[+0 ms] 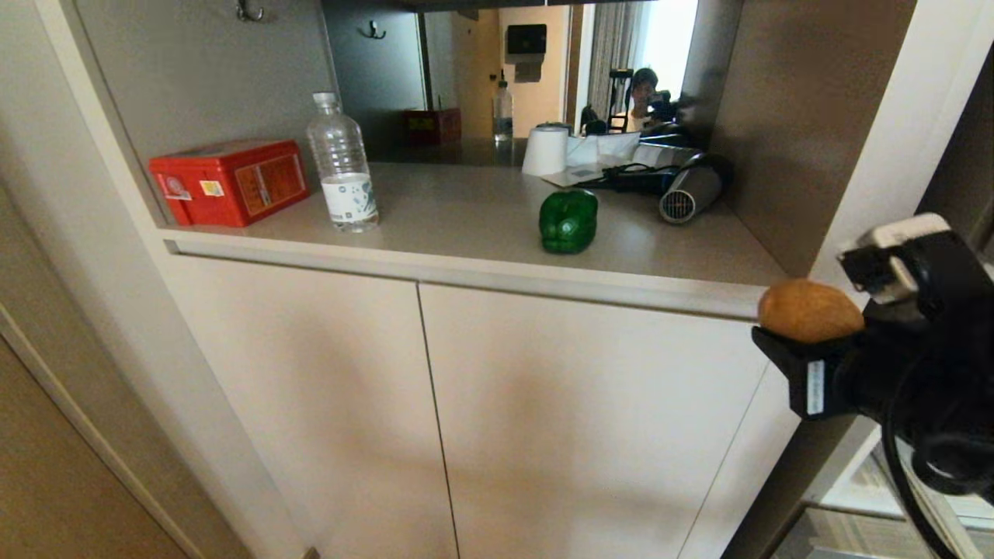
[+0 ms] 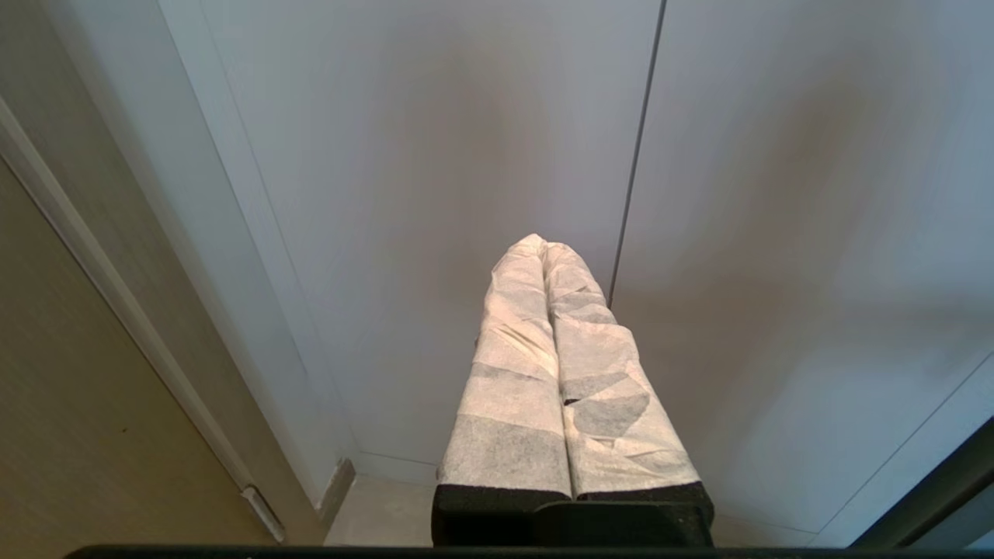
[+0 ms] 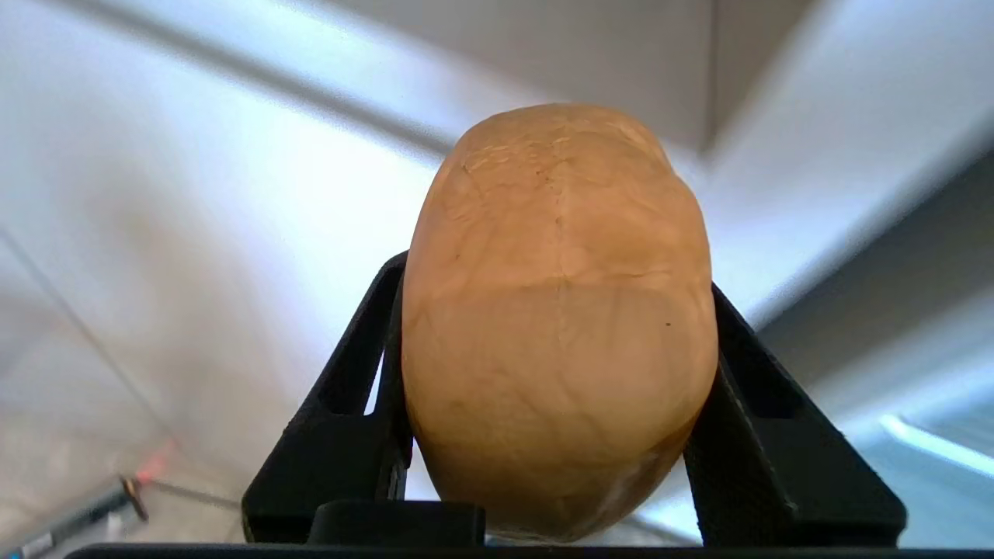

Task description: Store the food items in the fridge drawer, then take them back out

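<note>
My right gripper [image 1: 815, 314] is at the right edge of the head view, just below the counter's front lip, shut on a round tan potato [image 1: 810, 309]. In the right wrist view the potato [image 3: 559, 233] fills the space between the two black fingers [image 3: 365, 365], which press on its sides. A glossy green bell pepper [image 1: 568, 220] sits on the beige counter [image 1: 466, 217], right of middle and apart from the gripper. My left gripper [image 2: 541, 248] is parked low in front of the cabinet doors, its white-wrapped fingers pressed together on nothing. The fridge drawer is not clearly in view.
On the counter stand a red box [image 1: 229, 181] at the left, a clear water bottle [image 1: 342, 167], a paper roll [image 1: 545, 151] and a hair dryer [image 1: 691, 192] at the back right. Beige cabinet doors [image 1: 311, 404] are below. A person shows in the mirror.
</note>
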Motion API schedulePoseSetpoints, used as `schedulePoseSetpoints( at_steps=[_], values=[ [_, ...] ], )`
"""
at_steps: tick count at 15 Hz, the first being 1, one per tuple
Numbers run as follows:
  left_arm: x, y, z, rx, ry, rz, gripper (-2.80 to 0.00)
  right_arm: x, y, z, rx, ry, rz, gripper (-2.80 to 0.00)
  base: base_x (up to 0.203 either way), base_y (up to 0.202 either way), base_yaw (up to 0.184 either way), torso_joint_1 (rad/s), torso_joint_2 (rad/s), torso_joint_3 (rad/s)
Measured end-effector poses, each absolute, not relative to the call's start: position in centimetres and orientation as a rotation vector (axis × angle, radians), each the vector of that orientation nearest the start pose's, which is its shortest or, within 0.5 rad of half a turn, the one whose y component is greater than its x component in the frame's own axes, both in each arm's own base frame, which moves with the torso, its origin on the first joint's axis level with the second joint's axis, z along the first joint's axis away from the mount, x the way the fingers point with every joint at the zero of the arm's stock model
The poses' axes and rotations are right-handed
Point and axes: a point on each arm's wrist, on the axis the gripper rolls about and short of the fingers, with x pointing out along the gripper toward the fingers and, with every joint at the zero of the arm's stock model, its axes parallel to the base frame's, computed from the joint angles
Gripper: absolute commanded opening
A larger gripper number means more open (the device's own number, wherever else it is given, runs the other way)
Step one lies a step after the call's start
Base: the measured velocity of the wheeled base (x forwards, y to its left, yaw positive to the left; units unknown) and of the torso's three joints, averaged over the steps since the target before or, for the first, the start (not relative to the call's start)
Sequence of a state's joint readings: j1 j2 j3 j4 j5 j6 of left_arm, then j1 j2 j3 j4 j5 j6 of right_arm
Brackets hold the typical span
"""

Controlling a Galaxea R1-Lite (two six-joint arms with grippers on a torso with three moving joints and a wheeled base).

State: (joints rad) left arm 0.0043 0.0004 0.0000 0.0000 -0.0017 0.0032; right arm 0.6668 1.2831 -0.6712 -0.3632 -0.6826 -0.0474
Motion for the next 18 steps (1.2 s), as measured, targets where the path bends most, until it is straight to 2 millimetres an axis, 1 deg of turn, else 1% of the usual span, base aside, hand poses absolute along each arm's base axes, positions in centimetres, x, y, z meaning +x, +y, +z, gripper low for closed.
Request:
schedulePoseSetpoints(
  at_steps=[3,6,10,18],
  values=[
    [-2.3,0.0,7.5,0.003,0.0,0.003,-2.8,13.9,9.2,21.1,-0.214,0.206,-0.007,-2.8,0.0,0.0,0.0,0.0,0.0,0.0],
    [-2.3,0.0,7.5,0.003,0.0,0.003,-2.8,12.5,8.2,20.2,-0.217,0.209,-0.006,-2.8,0.001,0.002,-0.017,0.003,0.0,0.0],
    [-2.3,0.0,7.5,0.003,0.0,0.002,-2.8,11.7,7.5,20.2,-0.207,0.195,-0.008,-2.8,0.002,0.008,-0.156,0.002,0.0,0.003],
    [-2.3,0.0,7.5,0.003,0.0,0.003,-2.8,10.9,6.8,19.8,-0.203,0.19,-0.012,-2.8,0.0,0.008,-0.174,0.002,0.0,0.001]
  ],
)
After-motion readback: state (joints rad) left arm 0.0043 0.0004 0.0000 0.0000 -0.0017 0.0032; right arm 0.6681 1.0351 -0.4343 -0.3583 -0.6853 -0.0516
